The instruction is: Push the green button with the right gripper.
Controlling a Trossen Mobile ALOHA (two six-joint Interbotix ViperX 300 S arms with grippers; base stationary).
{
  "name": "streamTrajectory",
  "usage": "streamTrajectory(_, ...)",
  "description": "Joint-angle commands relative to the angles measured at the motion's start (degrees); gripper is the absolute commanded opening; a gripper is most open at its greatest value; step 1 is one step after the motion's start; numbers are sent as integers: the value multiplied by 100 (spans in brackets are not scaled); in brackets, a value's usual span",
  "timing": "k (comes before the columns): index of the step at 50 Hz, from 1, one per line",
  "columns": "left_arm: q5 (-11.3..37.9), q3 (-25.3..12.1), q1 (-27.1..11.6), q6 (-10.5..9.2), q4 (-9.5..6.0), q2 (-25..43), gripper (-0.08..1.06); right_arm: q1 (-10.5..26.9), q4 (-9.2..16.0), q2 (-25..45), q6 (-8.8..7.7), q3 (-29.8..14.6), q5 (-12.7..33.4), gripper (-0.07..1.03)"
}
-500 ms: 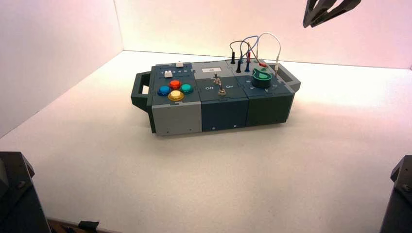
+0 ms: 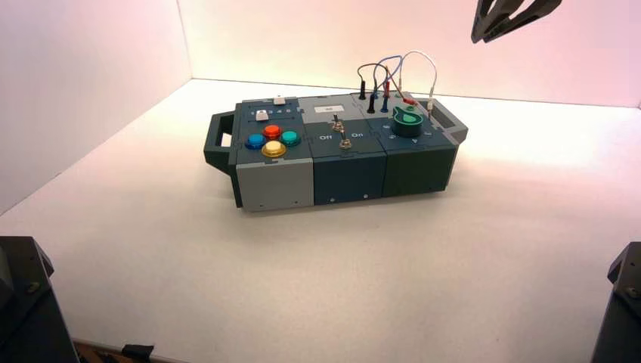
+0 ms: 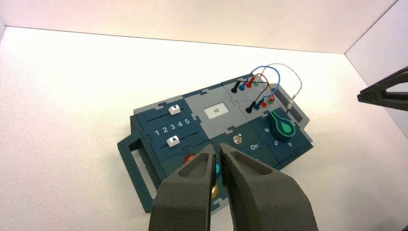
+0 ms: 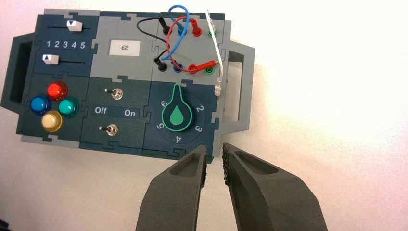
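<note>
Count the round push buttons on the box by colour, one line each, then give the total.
Red button: 1
Blue button: 1
Green button: 1
Yellow button: 1
Total: 4

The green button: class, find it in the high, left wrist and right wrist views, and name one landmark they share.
High view: green button, right of the red, blue and yellow cluster.
Left wrist view: teal sliver between the left hand's fingers.
Right wrist view: beside the red button.
Shared landmark: dark-green knob.
</note>
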Motion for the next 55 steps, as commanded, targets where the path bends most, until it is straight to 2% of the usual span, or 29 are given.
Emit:
streamTrajectory(1,-35,-79,211,0,0,-35,6,35,26,-114,-9,-141,-26,20)
streamTrajectory(8,-26,18,501,0,0,-132,6,290,26,-114,-9,-229,9,20)
streamTrajectory(20,0,158,958,9,0,-308,6,1011,35,193,0,-624,176,20)
streamTrajectory(25,35,185,1072,26,0,-360,3,1257,44,439,26,-844,299,15)
streamTrajectory(32,44,272,1125,35,18,-466,-2,1556,246,765,44,-1055,299,8)
streamTrajectory(37,35,334,1169,44,18,-545,-2,1775,308,940,44,-1204,237,2)
streamTrajectory(44,35,387,1318,44,26,-677,-3,2065,343,1222,53,-1485,246,-1)
streamTrajectory(55,35,457,1969,123,62,-1072,-3,2479,422,1688,88,-1793,246,-2)
